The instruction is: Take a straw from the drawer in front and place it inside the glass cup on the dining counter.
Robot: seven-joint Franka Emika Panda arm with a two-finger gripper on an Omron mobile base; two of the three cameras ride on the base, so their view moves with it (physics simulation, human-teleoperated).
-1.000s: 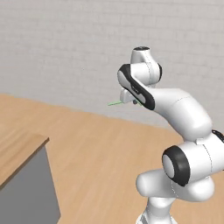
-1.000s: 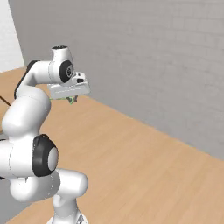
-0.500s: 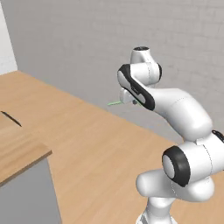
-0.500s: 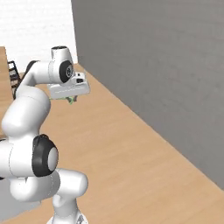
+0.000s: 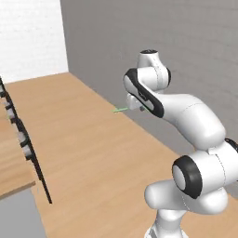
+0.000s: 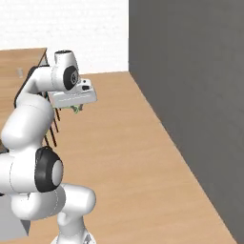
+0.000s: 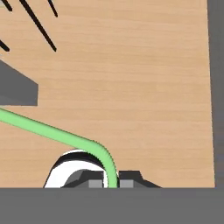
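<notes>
The wood floor [image 5: 88,153] stretches below; the dining worktop [image 5: 11,172] edges in at left. The jaws are closed tight on the straw [image 7: 57,131] (bent near the grip), held high; a swing could knock it loose.

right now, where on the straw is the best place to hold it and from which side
Keep the grip it has: the hand is shut on the straw near one end, its fingers pinching across the thin stem from either side. That leaves the long free length sticking out sideways, ready to lower into a cup.
</notes>
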